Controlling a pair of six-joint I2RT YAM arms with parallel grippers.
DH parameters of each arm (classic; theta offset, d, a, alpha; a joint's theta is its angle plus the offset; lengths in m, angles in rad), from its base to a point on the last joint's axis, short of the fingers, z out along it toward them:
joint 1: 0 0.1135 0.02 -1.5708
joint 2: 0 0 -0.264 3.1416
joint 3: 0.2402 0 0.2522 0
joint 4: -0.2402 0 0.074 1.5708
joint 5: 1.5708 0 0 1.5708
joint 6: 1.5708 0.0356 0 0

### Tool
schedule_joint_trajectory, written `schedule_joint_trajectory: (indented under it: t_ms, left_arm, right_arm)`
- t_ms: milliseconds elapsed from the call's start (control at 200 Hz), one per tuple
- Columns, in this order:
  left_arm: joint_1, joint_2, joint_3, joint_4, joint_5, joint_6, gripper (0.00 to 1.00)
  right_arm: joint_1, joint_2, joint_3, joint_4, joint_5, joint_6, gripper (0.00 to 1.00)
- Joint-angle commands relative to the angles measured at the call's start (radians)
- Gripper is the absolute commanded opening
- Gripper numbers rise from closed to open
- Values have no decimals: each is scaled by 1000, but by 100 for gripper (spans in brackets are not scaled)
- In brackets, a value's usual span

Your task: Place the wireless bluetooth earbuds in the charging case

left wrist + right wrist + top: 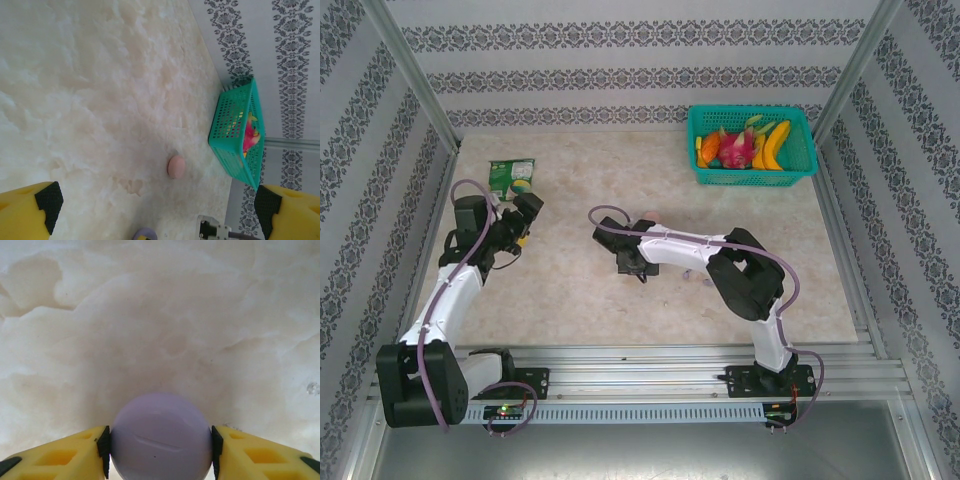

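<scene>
the right gripper [160,450] pinches a round pale purple plastic case [160,430] low over the middle of the marbled table [150,315], its lid apparently shut, while the left gripper [157,202] hangs spread wide at the left, so i judge all the inserting is left to do.

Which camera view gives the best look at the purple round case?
The right wrist view: the purple case sits large and near, between the pads of the right gripper. The left wrist view catches a sliver of it at its bottom edge; from above, the right arm hides it.
</scene>
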Motion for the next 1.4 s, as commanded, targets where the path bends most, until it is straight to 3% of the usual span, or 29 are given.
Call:
schedule_joint_trajectory:
  t_ms: [0, 190, 435, 999, 1394]
  left_arm:
    - [-26, 12, 17, 50, 6, 32, 100]
    - [-62, 31, 27, 52, -5, 41, 100]
    - [-91, 54, 34, 40, -22, 53, 100]
    - [-107, 100, 39, 25, -48, 27, 100]
    - [-106, 106, 27, 34, -33, 57, 100]
  right_arm:
    - [-14, -5, -26, -6, -21, -43, 57]
    - [-16, 12, -17, -19, -34, -33, 63]
    - [-23, 20, -12, -41, -41, -14, 64]
    - [-21, 75, 50, -117, -47, 234, 64]
    - [-31, 99, 87, -119, -5, 186, 64]
